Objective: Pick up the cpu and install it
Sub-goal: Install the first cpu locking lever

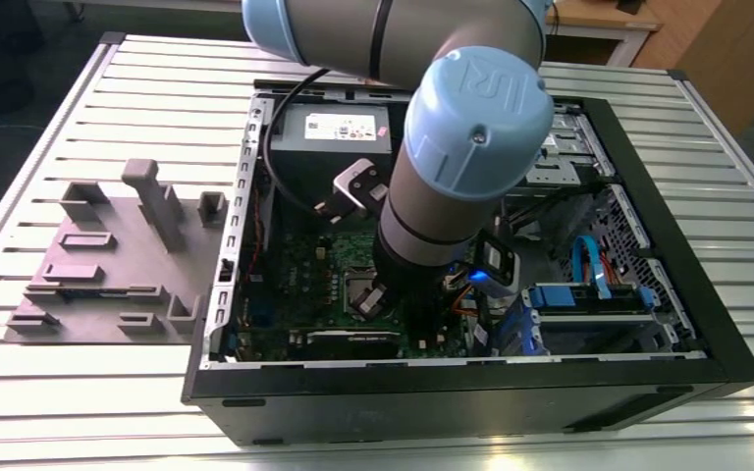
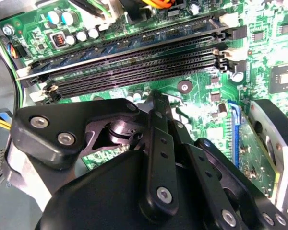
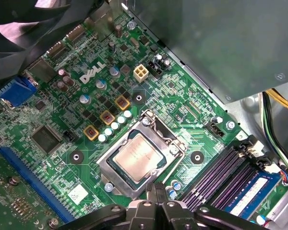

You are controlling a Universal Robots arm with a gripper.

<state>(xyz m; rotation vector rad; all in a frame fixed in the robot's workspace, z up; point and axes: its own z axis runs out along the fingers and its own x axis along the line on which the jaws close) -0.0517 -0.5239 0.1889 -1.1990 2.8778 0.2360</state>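
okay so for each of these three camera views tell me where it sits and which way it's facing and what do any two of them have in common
Exterior view: off the arm, above, looking down into the open computer case on the slatted table; the arm reaches in.
First wrist view: on the arm, facing the green board, the cpu lying in its socket; the tool shows at the edge, fingers together.
Second wrist view: on the arm, facing the memory slots across the tool's linkage.
Shared: both wrist views show board, memory slots and tool.
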